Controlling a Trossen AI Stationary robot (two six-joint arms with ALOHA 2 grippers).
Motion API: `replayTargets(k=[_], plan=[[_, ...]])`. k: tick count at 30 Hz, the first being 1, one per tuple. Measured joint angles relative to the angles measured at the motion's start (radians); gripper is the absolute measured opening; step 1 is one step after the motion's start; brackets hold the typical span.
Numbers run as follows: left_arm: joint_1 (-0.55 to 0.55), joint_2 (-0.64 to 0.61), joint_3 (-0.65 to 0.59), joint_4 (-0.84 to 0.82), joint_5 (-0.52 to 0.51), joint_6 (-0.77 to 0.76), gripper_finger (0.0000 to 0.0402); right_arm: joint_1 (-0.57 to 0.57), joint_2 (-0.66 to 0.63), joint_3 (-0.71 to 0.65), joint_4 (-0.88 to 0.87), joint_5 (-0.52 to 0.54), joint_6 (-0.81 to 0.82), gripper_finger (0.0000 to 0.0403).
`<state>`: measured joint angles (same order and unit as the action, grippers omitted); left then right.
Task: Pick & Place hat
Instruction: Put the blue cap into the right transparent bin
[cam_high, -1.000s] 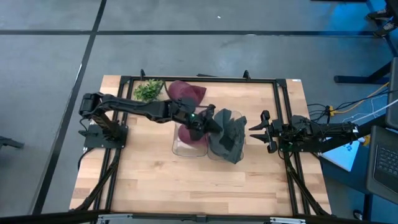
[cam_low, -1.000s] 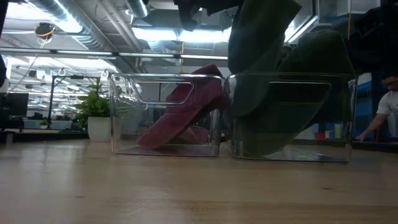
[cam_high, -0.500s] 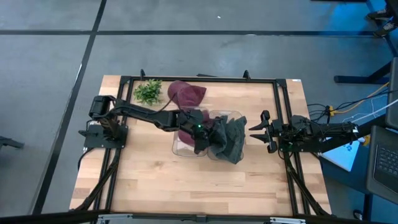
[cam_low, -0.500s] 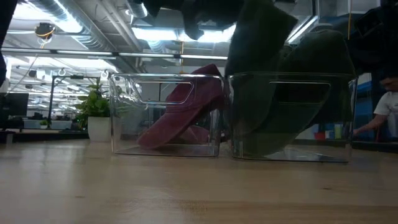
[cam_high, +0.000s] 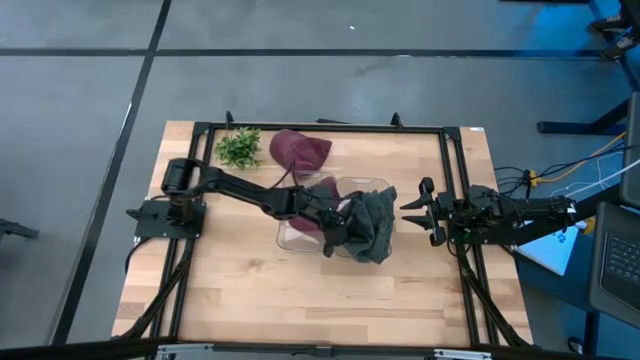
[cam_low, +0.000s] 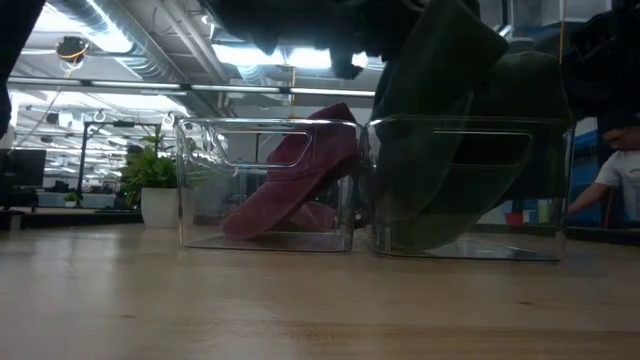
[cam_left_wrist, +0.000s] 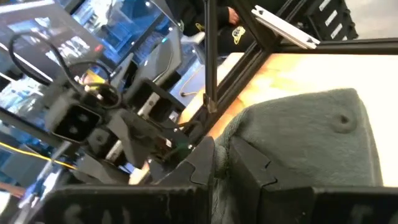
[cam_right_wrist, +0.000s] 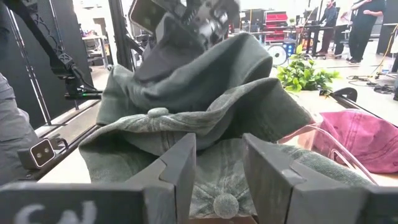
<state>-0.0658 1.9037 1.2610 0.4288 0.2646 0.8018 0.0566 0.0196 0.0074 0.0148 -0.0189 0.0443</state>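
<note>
Left gripper (cam_high: 335, 232) pinching green hat (cam_high: 372, 222), fingers pressed on fabric | hat draped over right clear bin (cam_low: 468, 185), likely being lowered in | right gripper (cam_high: 412, 211) spread, waiting beside bin | maroon hat (cam_low: 295, 170) in left bin (cam_low: 268, 185)

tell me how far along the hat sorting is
Not done yet: a maroon hat lies in the left clear bin, and green hats fill the right clear bin. In hand: the left hand is shut on a green hat over that bin. Left: releasing it, and another maroon hat on the table. The right hand waits open.
</note>
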Motion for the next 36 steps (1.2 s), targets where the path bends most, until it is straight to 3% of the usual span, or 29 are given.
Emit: replayTargets(k=[14, 17, 21, 31, 36], plan=[[-0.001, 0.083, 0.000, 0.074, -0.002, -0.118, 0.0029, 0.000, 0.000, 0.000, 0.000, 0.000, 0.000, 0.0131], [-0.002, 0.085, 0.000, 0.073, -0.047, -0.148, 0.0035, 0.000, 0.000, 0.000, 0.000, 0.000, 0.000, 0.0131], [-0.004, 0.074, 0.000, 0.061, -0.144, -0.161, 0.0066, 0.000, 0.000, 0.000, 0.000, 0.000, 0.000, 0.0131], [-0.005, 0.037, 0.000, 0.064, -0.209, -0.161, 0.0183, 0.000, 0.000, 0.000, 0.000, 0.000, 0.000, 0.0131], [-0.005, -0.043, 0.000, -0.009, -0.247, -0.204, 0.0211, 0.000, 0.000, 0.000, 0.000, 0.000, 0.000, 0.0131]])
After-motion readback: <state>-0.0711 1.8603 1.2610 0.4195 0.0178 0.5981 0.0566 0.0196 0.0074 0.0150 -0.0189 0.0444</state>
